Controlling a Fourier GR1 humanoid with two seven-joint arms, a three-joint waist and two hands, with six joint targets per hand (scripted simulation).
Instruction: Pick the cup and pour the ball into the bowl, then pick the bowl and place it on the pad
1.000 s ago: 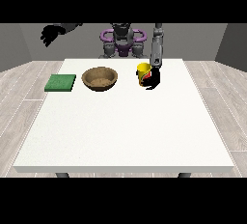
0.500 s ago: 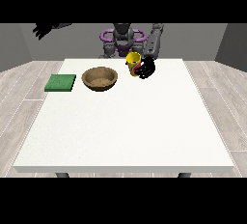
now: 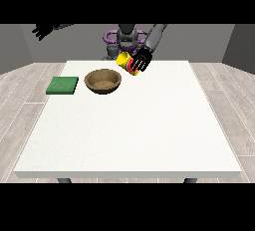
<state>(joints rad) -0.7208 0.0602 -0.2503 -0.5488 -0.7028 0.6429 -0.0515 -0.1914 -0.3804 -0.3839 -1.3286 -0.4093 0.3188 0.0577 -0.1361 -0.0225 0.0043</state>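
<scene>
A yellow cup point(image 3: 124, 61) with a red band hangs in the air just right of the brown bowl point(image 3: 103, 81), tipped over towards it. The hand at the view's right point(image 3: 141, 60) has its fingers curled round the cup. No ball shows in the cup or in the bowl. The bowl stands on the white table point(image 3: 129, 125) near its far edge. A green pad point(image 3: 63, 85) lies flat to the left of the bowl. The hand at the view's left point(image 3: 44, 29) is raised high, far from the table, with its fingers spread.
The robot's torso point(image 3: 125, 38) stands behind the table's far edge. Grey floor surrounds the table on all sides.
The hand at the view's right has lifted the cup off the table, carried it left towards the bowl and tilted it. The other hand has risen higher and further left.
</scene>
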